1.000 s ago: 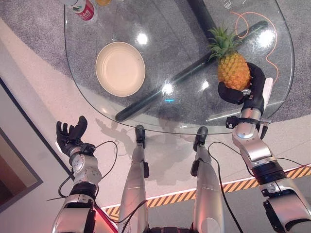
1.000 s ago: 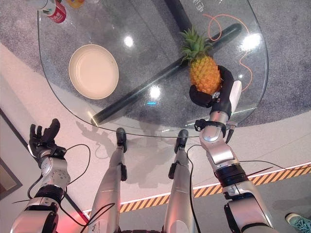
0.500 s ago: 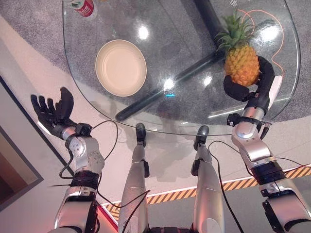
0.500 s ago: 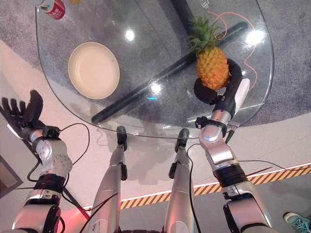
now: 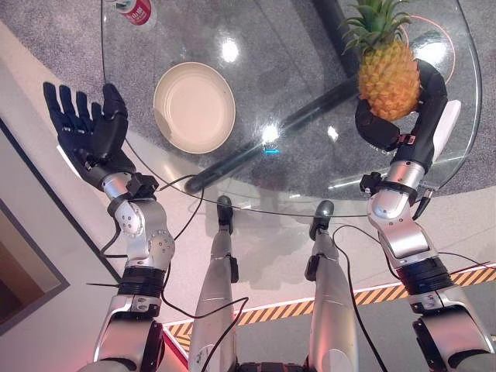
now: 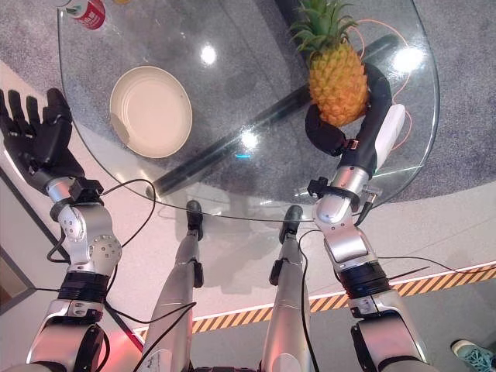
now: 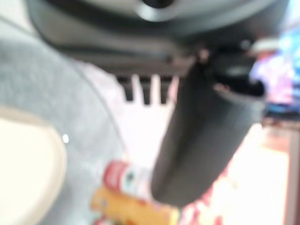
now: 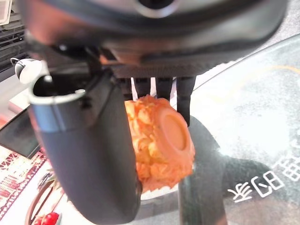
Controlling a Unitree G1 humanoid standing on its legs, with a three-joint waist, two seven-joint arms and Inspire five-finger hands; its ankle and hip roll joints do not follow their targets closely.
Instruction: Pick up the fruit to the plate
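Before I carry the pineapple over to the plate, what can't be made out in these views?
- Pineapple: the crown is cut off by the top edge in both eye views; the right hand hides its lower side.
- Red can: cropped by the top edge, blurred in the left wrist view.
- Plate: just a blurred rim in the left wrist view.
- Left hand: open, beside the table.

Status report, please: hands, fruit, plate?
Right hand shut on pineapple, lifted. Left hand open, beside table. Plate bare, path clear.

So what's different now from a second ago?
The right hand, shut round the pineapple, has carried it farther over the glass table. The left hand, open, has risen beside the table. The plate stayed put.
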